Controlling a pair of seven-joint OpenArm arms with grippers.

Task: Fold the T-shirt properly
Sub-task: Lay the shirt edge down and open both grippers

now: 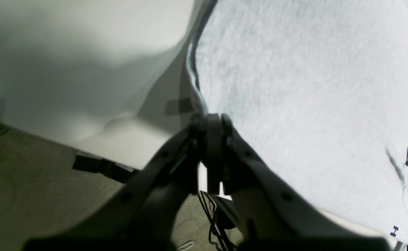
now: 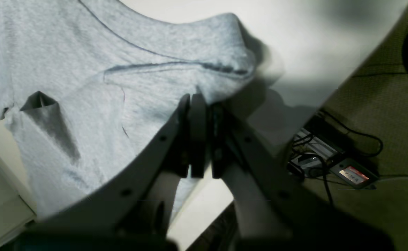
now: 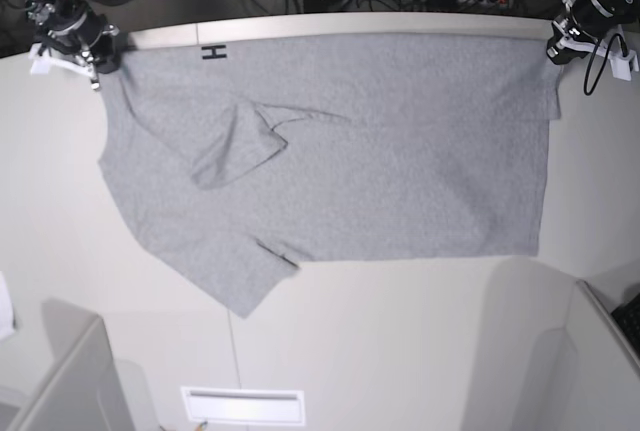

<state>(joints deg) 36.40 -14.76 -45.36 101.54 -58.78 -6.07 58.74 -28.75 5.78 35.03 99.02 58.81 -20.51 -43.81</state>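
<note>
This looks like a lab or robotics workshop. Two black mechanical claws, one on the left (image 3: 558,51) and one on the right (image 3: 108,55), reach over a wide pale counter (image 3: 400,341). Below the counter's edge, loose black cables (image 2: 357,131) trail across a drab, brownish-green floor (image 2: 392,122), near small metal-cased electronic boxes (image 2: 354,174). One box carries a red-and-white label. A homely grey cloth shows among this bare working equipment.
</note>
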